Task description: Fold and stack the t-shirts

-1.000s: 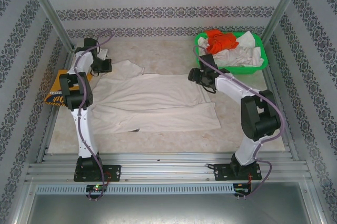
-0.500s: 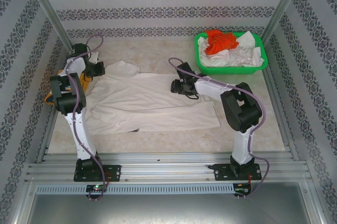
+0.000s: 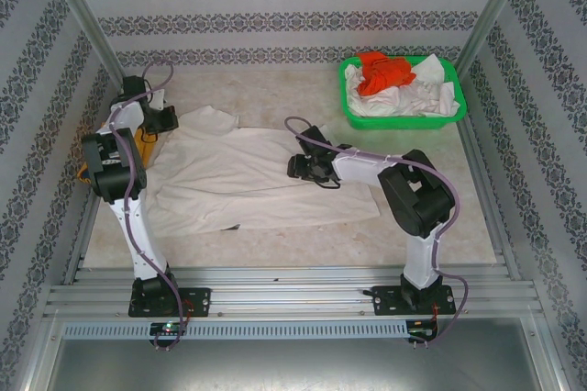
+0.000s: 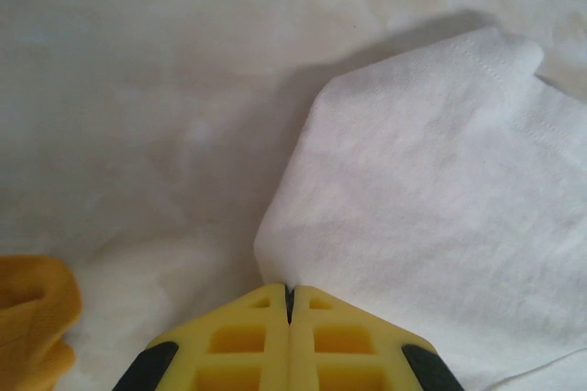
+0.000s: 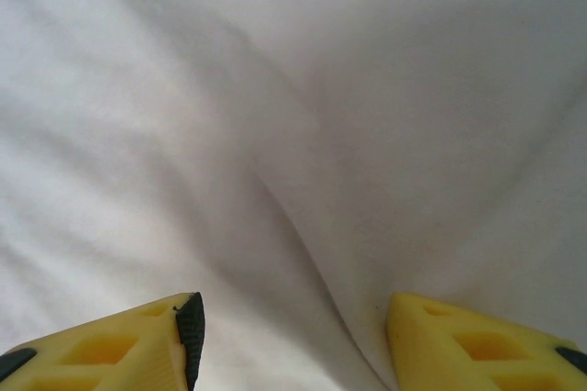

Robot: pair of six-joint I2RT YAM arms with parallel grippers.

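A cream-white t-shirt (image 3: 248, 175) lies spread across the middle of the table (image 3: 303, 235), rumpled, its near hem running roughly parallel to the near edge. A small dark mark shows at that hem; too small to tell what it is.

The right arm (image 3: 413, 194) reaches leftward over the shirt's middle. In the right wrist view its jaws stand wide apart with nothing between them, hovering just over creased white cloth (image 5: 275, 88).

Farther back, near the far left corner, the left arm (image 3: 115, 161) reaches to the shirt's far left end. In the left wrist view its jaws are pressed together, pinching the edge of the white cloth (image 4: 440, 189), which is lifted off the table and throws a shadow. A bit of mustard-yellow t-shirt (image 4: 32, 327) lies on the table just beside these jaws.

At the far right corner sits a green plastic basket (image 3: 459, 117). Inside are a crumpled orange-red t-shirt (image 3: 381, 72) toward its far left and bunched white t-shirts (image 3: 417, 99) across the rest.
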